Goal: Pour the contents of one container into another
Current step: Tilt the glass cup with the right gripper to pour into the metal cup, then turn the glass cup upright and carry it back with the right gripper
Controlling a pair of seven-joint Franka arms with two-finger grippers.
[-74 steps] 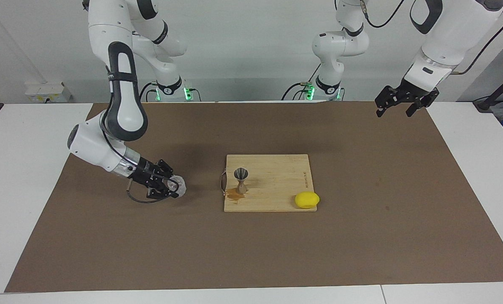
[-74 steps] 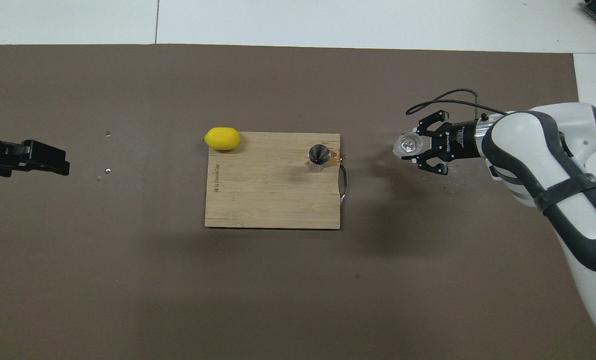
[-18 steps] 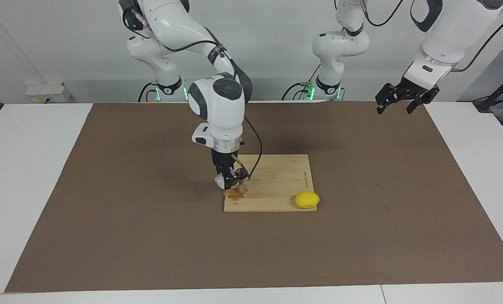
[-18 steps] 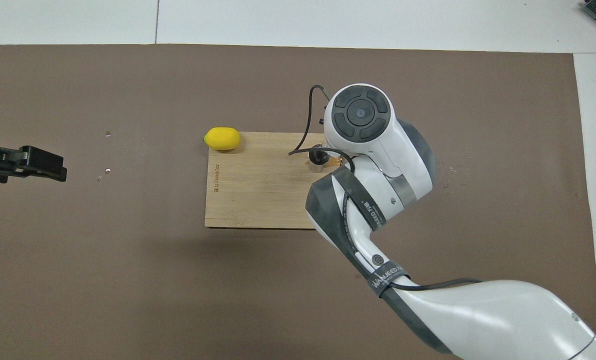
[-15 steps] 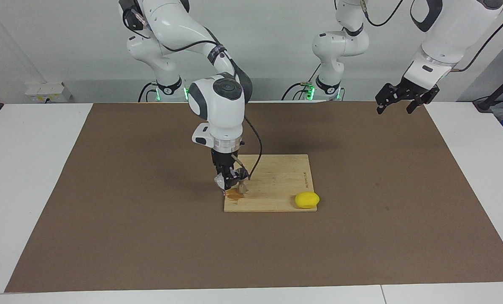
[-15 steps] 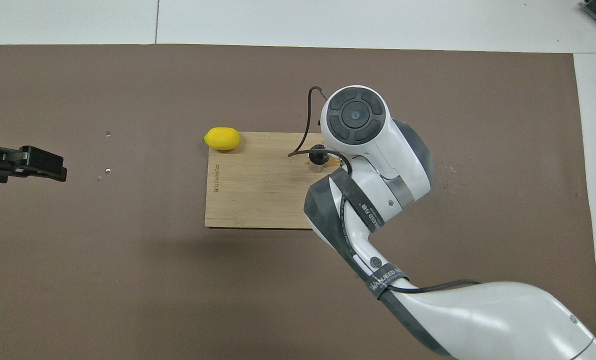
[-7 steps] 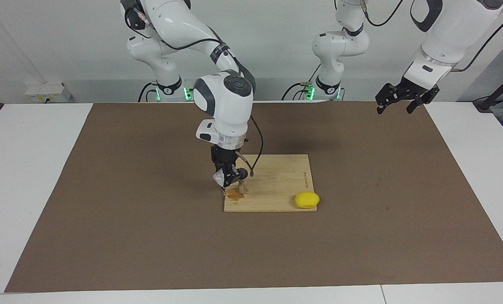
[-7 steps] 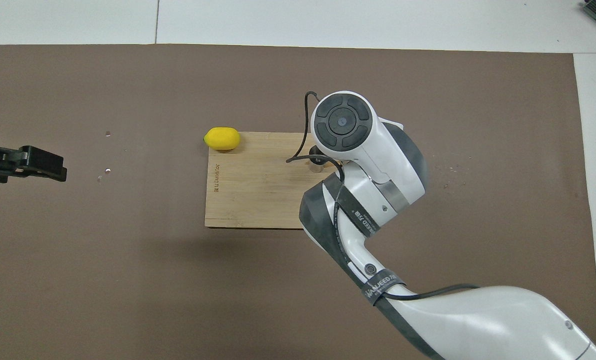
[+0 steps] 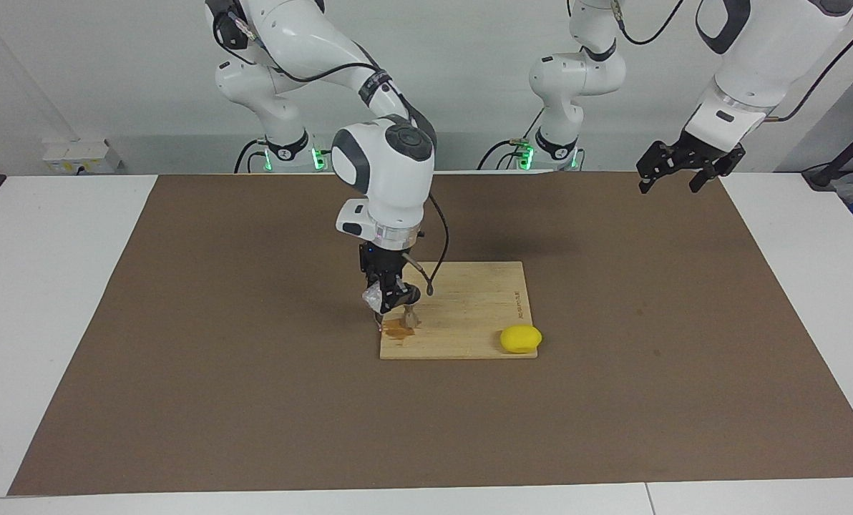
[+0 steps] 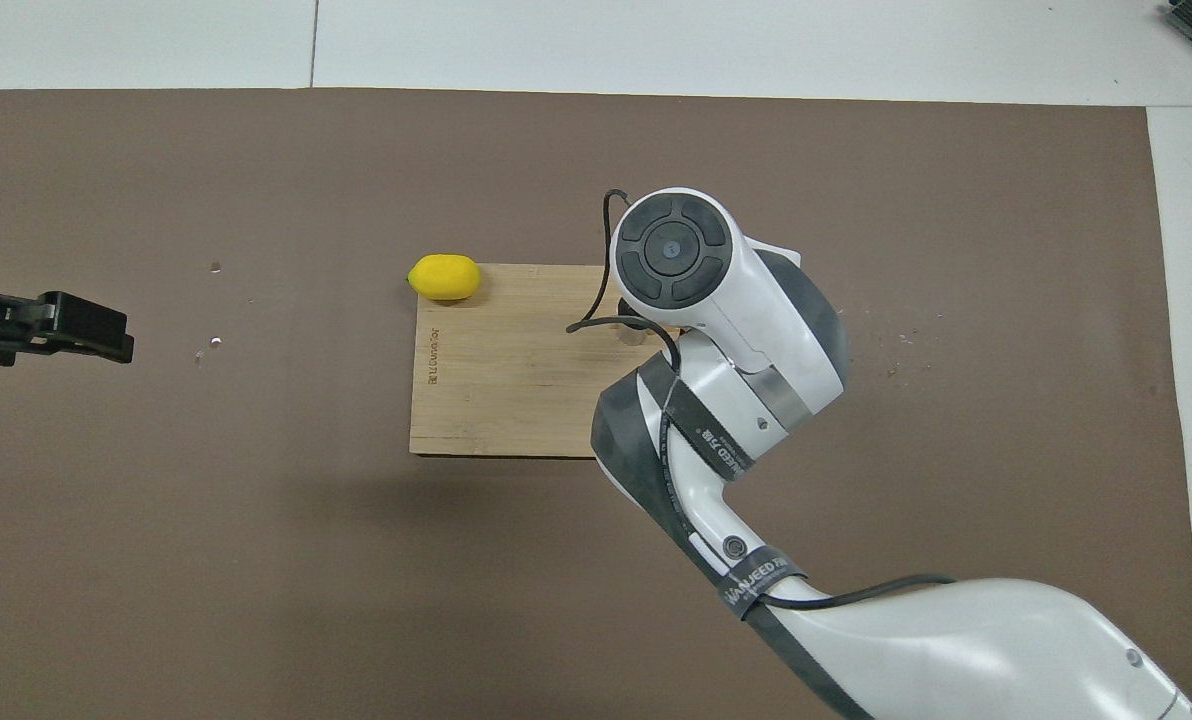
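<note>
My right gripper [image 9: 391, 299] hangs point-down over the wooden cutting board [image 9: 469, 307], at its end toward the right arm. It is shut on the small clear glass tumbler [image 9: 373, 298], which is tilted just above and beside the metal jigger [image 9: 411, 318]. Only the jigger's lower cone shows under the fingers. In the overhead view the right wrist covers the gripper and the tumbler, and only a sliver of the jigger [image 10: 638, 333] shows. My left gripper [image 9: 675, 176] waits open in the air over the mat's corner near its base.
A brown puddle [image 9: 396, 329] lies on the board at the jigger's foot. A yellow lemon [image 9: 520, 338] rests at the board's corner farthest from the robots, toward the left arm's end. A brown mat [image 9: 255, 372] covers the table.
The right wrist has risen a little and shifted a good way toward the left arm's end, lifting the tumbler a bit above the jigger. The left arm has not moved.
</note>
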